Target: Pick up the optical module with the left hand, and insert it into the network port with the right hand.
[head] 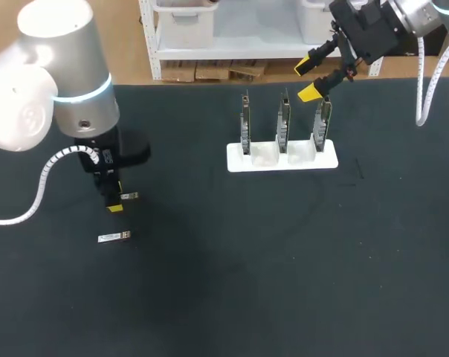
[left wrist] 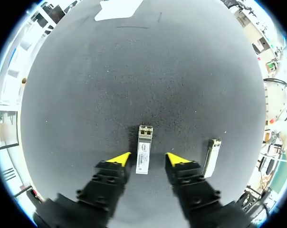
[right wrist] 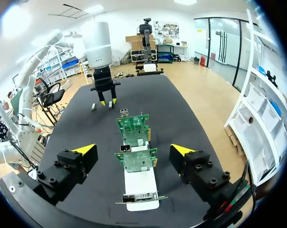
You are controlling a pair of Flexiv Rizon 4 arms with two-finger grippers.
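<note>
Two small silver optical modules lie on the black table at the left. One module (head: 128,196) (left wrist: 143,149) lies lengthwise between the fingers of my left gripper (head: 114,204) (left wrist: 147,157). The yellow tips flank it with a narrow gap on each side, so the gripper is open. The second module (head: 114,236) (left wrist: 211,156) lies just outside one finger. My right gripper (head: 306,79) (right wrist: 134,150) hangs open above the white stand (head: 282,158) (right wrist: 141,185), which holds three upright green network boards (head: 283,126) (right wrist: 135,160).
The stand sits at the table's back middle, with the right arm coming in over its right end. Bare black mat spreads between the stand and the modules and across the front. My left arm's white cable (head: 46,178) loops beside its wrist.
</note>
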